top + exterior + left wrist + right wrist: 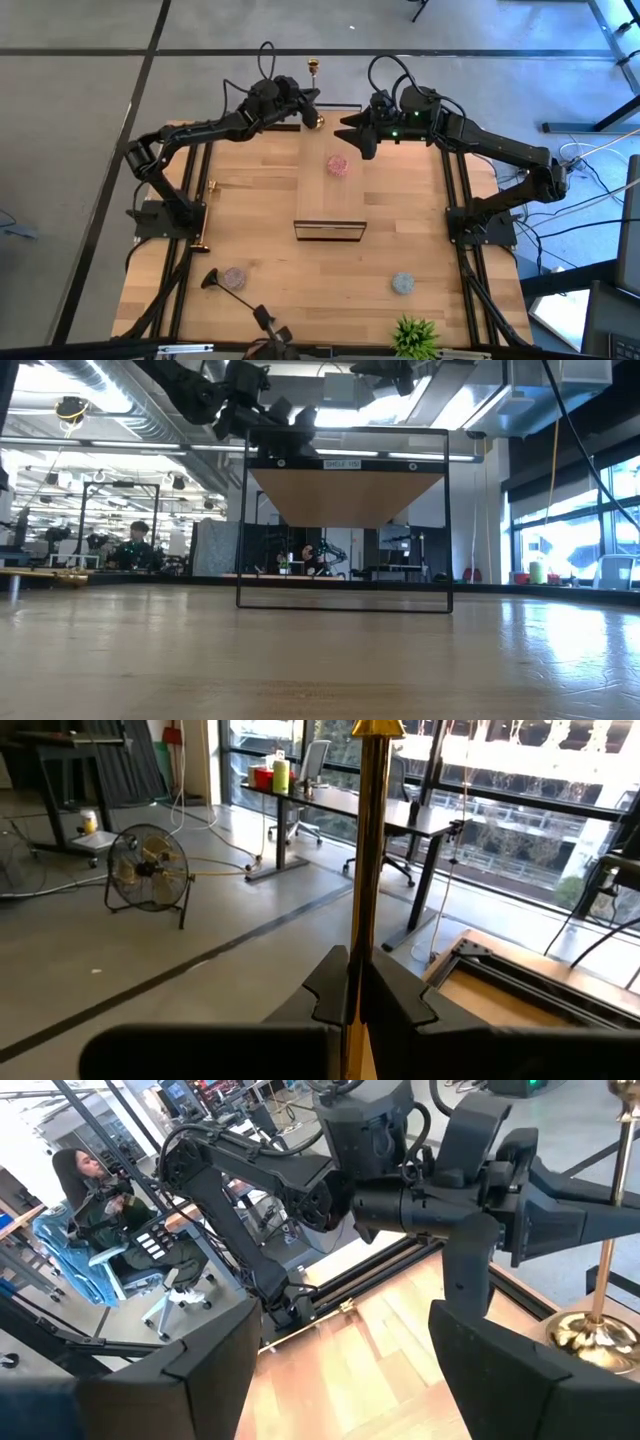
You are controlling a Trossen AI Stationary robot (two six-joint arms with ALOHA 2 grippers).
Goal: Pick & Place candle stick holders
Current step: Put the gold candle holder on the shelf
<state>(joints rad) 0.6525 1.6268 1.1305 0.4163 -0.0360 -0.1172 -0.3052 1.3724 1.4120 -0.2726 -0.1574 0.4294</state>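
Left end effector (308, 108) at the far edge of the table (400, 240), closed on the thin stem of a gold candle stick holder (313, 118); stem clamped between both fingers (330, 988) in the left wrist view, upright, with round flared base (592, 1338) resting on the raised wooden shelf at the table's far edge and small top cup (313, 67) showing beyond that edge in the high view. Right end effector (352, 128) just beside it on the same far edge, jaws spread wide, nothing between them, pointed toward the left end effector and the gold base. Second gold candle stick holder (200, 246) lying flat at the table's left edge near the left arm's mount, seen also as a gold bar at far left in the low view. Black candle stick holder (212, 279) lying near the front left corner. Black wire frame (329, 229) standing at mid-table. Person seated (95, 1190) in the room beyond the table.
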